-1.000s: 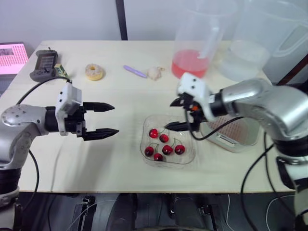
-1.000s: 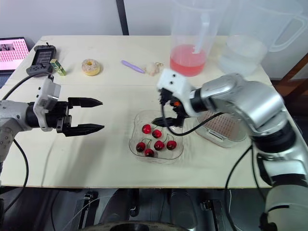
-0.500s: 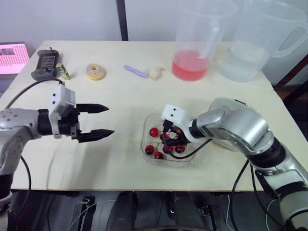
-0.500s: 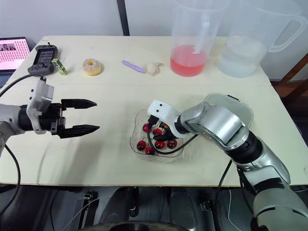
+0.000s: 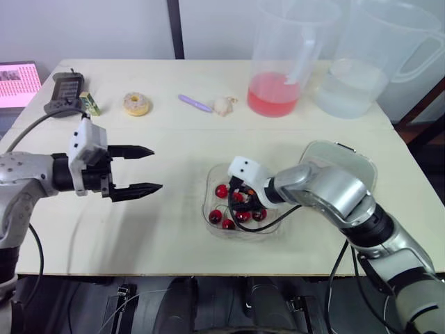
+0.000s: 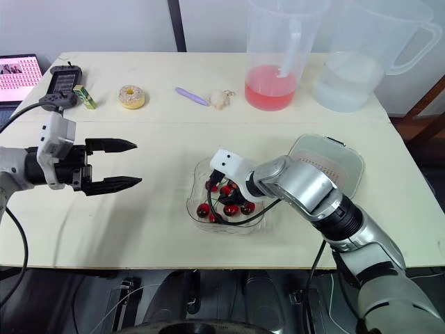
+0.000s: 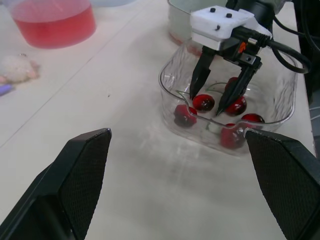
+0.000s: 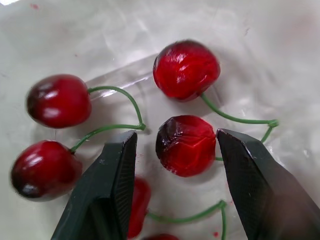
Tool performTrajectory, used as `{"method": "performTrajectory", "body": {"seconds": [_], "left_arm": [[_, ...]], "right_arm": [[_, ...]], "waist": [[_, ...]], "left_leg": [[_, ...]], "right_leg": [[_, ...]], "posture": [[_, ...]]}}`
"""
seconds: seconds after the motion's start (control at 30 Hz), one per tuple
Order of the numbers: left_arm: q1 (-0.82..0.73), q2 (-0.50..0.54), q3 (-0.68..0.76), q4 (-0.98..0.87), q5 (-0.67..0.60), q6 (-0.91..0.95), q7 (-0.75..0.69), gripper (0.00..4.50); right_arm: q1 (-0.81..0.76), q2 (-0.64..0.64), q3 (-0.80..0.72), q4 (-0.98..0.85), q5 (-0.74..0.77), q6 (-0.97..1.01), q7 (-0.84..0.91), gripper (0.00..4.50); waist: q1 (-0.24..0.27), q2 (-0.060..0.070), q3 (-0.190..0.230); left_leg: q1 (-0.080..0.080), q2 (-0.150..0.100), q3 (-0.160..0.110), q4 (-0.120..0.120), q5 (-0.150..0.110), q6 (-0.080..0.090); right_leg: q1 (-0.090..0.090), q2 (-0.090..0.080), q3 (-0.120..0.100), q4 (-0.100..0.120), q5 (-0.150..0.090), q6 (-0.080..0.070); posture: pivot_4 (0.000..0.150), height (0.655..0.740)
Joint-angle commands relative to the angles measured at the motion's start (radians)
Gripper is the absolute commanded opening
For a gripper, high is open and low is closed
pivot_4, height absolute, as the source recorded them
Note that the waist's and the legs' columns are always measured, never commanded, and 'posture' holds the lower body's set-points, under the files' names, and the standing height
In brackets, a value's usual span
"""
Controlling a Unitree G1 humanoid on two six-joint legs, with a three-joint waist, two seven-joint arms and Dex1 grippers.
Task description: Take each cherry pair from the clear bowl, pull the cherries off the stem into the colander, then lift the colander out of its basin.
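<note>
Straddling one cherry point(image 8: 186, 145) inside the clear bowl point(image 7: 282, 95): right gripper point(image 7: 206, 102), fingers spread, one on each side of it, not clamped. Other stemmed cherries lie around it. Left gripper point(image 5: 157, 168) hovers wide open over the table, well left of the bowl. Colander point(image 6: 327, 170) sits in its basin point(image 6: 348, 147), just right of the bowl.
</note>
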Motion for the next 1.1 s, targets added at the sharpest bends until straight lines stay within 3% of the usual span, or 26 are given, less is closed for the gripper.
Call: {"method": "performTrajectory", "body": {"seconds": [0.03,0.1,0.3,0.5,0.63,0.83,1.1], "left_arm": [[-0.013,0.016,0.024,-0.021,-0.003,-0.023,-0.011,4.5],[-0.009,0.015,0.03,-0.028,-0.011,-0.02,-0.01,4.5],[-0.014,0.015,0.042,-0.026,-0.032,0.001,-0.003,4.5],[-0.088,-0.018,0.027,-0.022,-0.088,0.096,0.073,4.5],[-0.187,-0.075,0.017,-0.004,-0.136,0.182,0.165,4.5],[-0.37,-0.298,0.058,0.037,-0.246,0.292,0.45,4.5],[-0.474,-0.4,-0.035,0.062,-0.199,0.347,0.579,4.5]], "right_arm": [[-0.001,-0.007,0.015,-0.019,-0.021,-0.03,0.011,1.41],[-0.007,-0.013,0.019,-0.023,-0.034,-0.051,0.018,0.72],[-0.064,-0.106,-0.003,-0.107,-0.032,-0.125,0.124,0.72],[-0.049,-0.368,-0.145,-0.222,-0.077,-0.588,0.423,0.72],[-0.07,-0.401,-0.191,-0.117,-0.262,-0.905,0.421,0.72],[-0.066,-0.317,-0.233,0.025,-0.51,-1.138,0.238,0.72],[-0.021,-0.129,-0.17,0.047,-0.809,-1.177,0.057,0.72]], "waist": [[0.0,0.0,0.0],[0.0,0.0,0.0],[0.002,0.0,0.0],[0.005,0.0,0.001],[0.0,-0.001,0.0],[0.005,-0.002,0.001],[0.003,-0.002,0.001]], "left_leg": [[0.0,0.0,0.0,0.0,0.0,0.0],[0.0,0.0,0.0,0.0,0.0,0.0],[0.0,0.0,0.0,0.0,0.0,0.0],[0.0,0.0,0.0,0.0,0.0,0.0],[0.001,0.0,0.0,0.0,0.0,0.0],[0.0,0.0,-0.001,0.001,0.0,0.0],[0.001,0.0,-0.002,0.001,0.0,0.0]], "right_leg": [[0.0,0.0,0.0,0.0,0.0,0.0],[0.0,0.0,0.0,0.0,0.0,0.0],[0.0,0.0,0.0,0.0,0.0,0.0],[0.0,0.0,-0.001,-0.001,-0.001,0.001],[0.001,0.0,-0.001,-0.001,-0.001,0.002],[0.001,0.001,0.0,0.001,0.0,0.002],[0.001,0.002,0.0,0.002,0.001,0.005]], "posture": [[0.15,0.7321],[0.15,0.7321],[0.15,0.7321],[0.15,0.7321],[0.15,0.7321],[0.15,0.7321],[0.15,0.7321]]}}
